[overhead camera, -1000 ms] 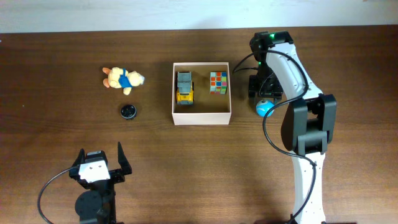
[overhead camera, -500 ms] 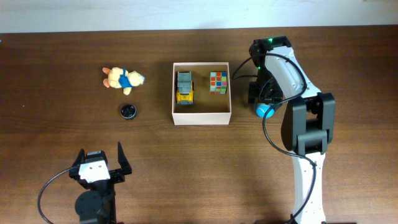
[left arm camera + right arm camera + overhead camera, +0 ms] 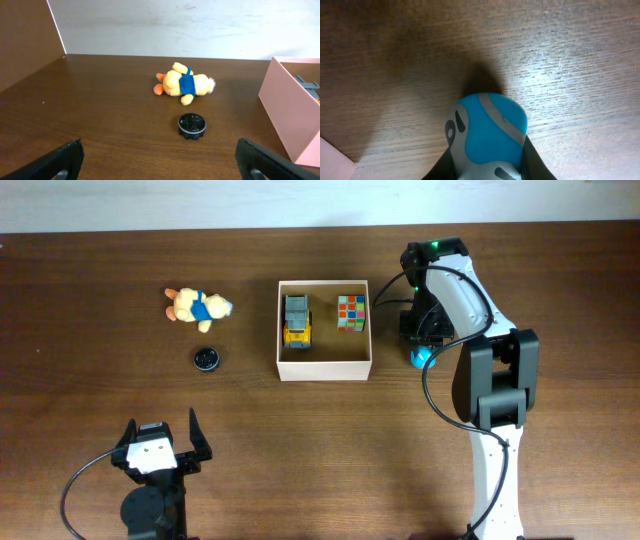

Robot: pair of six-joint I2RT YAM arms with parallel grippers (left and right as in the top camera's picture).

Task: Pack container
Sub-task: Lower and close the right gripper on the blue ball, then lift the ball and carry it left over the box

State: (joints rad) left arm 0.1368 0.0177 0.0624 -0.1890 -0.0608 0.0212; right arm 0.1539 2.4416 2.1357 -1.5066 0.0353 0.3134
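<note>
The container point(image 3: 325, 370), a square pale cardboard box, stands at the table's middle and holds a yellow and grey toy truck point(image 3: 297, 318) and a coloured puzzle cube point(image 3: 351, 312). Just right of it lies a blue and white toy point(image 3: 421, 358). My right gripper point(image 3: 422, 345) points down over that toy. In the right wrist view its dark fingers point(image 3: 532, 162) press both sides of the blue toy point(image 3: 490, 125), which rests on the wood. My left gripper point(image 3: 161, 422) stays open at the near left, holding nothing.
A yellow plush bear in a blue shirt point(image 3: 197, 306) lies left of the container, with a small black round cap point(image 3: 206, 359) in front of it. The left wrist view shows the bear point(image 3: 184, 84), the cap point(image 3: 192, 125) and the container's wall point(image 3: 290, 115).
My right gripper has come down over the blue toy and its fingers have closed in on it. The left arm has not moved.
</note>
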